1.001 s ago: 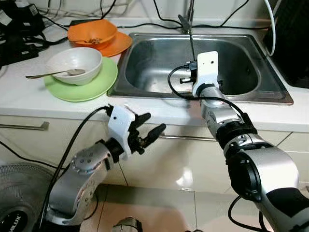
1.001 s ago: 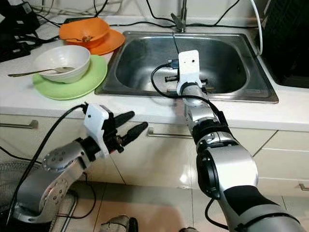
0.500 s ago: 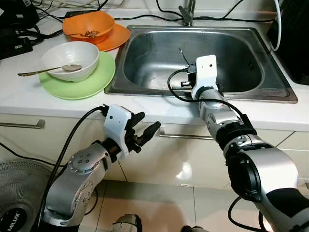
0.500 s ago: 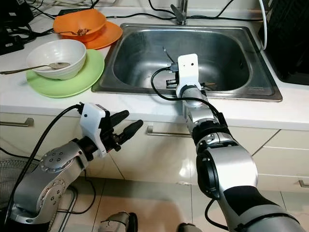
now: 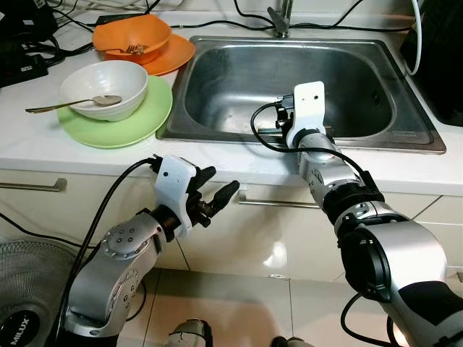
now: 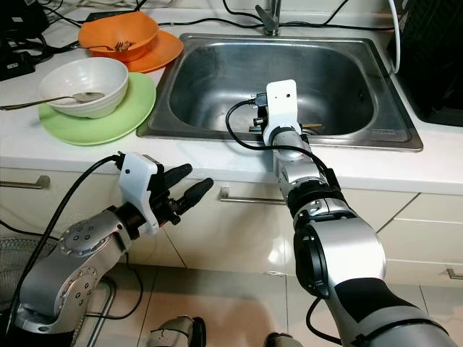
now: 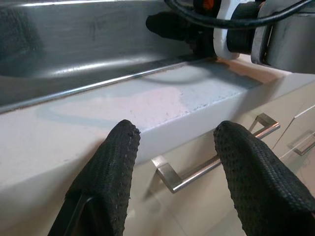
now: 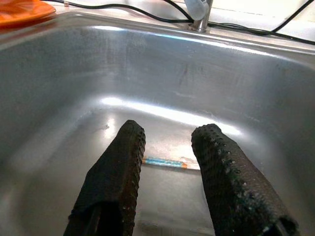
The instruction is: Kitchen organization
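Both eye views looked down from above and in front of the sink [image 5: 289, 79], sharing the steel basin, the white tabletop [image 5: 43, 137] beside it and both arms. The left wrist view sat low, close in front of the tabletop edge, facing the sink's front rim. The right wrist view hung over the front of the sink, well above its floor, facing the faucet [image 8: 198, 12].

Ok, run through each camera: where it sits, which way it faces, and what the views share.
Left eye view: head, looking down at the sink and counter; both arms, left claw in front of the counter edge.
Right eye view: same head camera, same scene: white bowl on green plate.
Left wrist view: looks along its open fingers at a drawer handle.
Right wrist view: right claw, open, faces the basin floor.
Shared: the sink.
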